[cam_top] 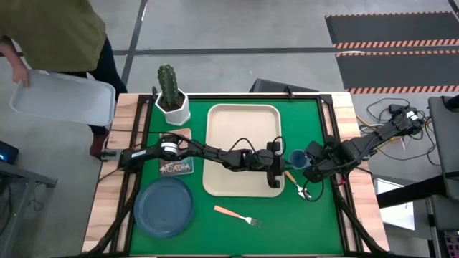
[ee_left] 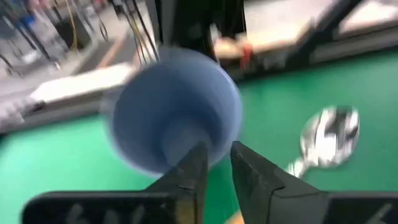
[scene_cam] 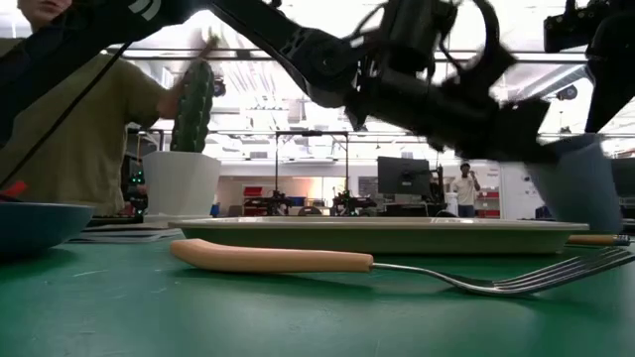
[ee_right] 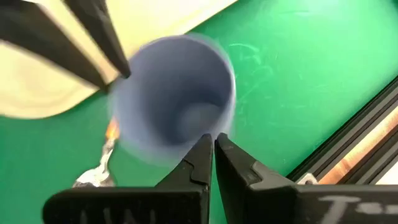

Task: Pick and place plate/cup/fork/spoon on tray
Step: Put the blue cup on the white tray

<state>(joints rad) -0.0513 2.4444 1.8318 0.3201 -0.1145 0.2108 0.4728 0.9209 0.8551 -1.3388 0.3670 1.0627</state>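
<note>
Green matting covers my desk (cam_top: pixel 237 233), with a person carrying a pale grey-white tray (cam_top: pixel 63 102) off its far left corner. Both my claws meet at the cup (cam_top: pixel 297 158), which is just beside the beige tray's (cam_top: pixel 242 118) right edge, above the spoon (cam_top: pixel 295 183). My right claw (ee_right: pixel 213 144) is pinching the cup's wall, one finger inside and one outside; my left claw (ee_left: pixel 216 157) has let go and is closing empty beside the rim. I judge this a handover. Next, my right claw keeps the cup and lifts it clear beside the tray. The plate (cam_top: pixel 164 207) and fork (cam_top: pixel 237 214) lie untouched on the mat, near the front.
</note>
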